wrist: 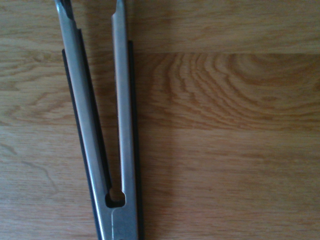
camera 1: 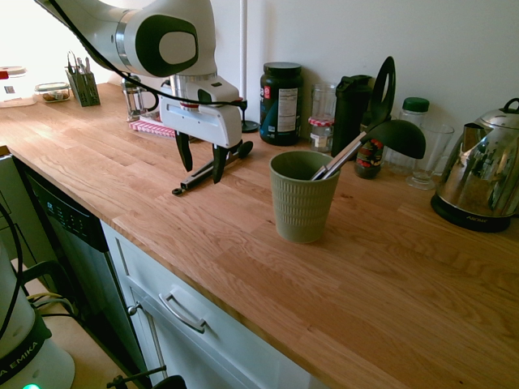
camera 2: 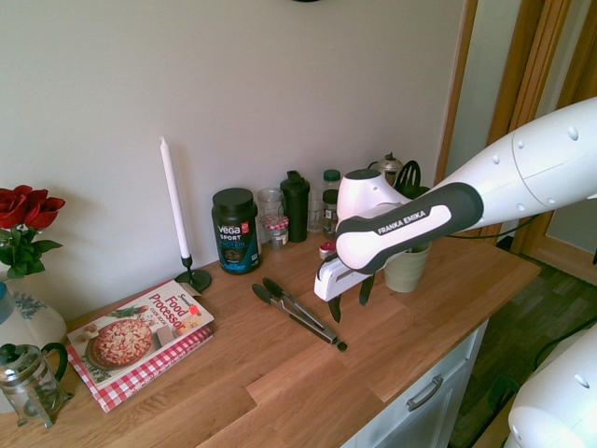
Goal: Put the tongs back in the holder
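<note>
The tongs (camera 2: pixel 297 313) are lying flat on the wooden counter (camera 1: pixel 389 275), their two slim silver arms spreading apart from the joined end toward black rounded tips, well apart from the sage green ribbed holder (camera 1: pixel 303 198), which is standing upright with a black ladle (camera 1: pixel 399 136) leaning in it. I am hanging my gripper (camera 1: pixel 201 162) pointing straight down just above the tongs, with my fingers spread wide and gripping nothing. In my wrist view I am looking down at the silver arms near their joined end.

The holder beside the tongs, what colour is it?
Sage green with vertical ribs, the holder shows best in the first exterior view.
</note>
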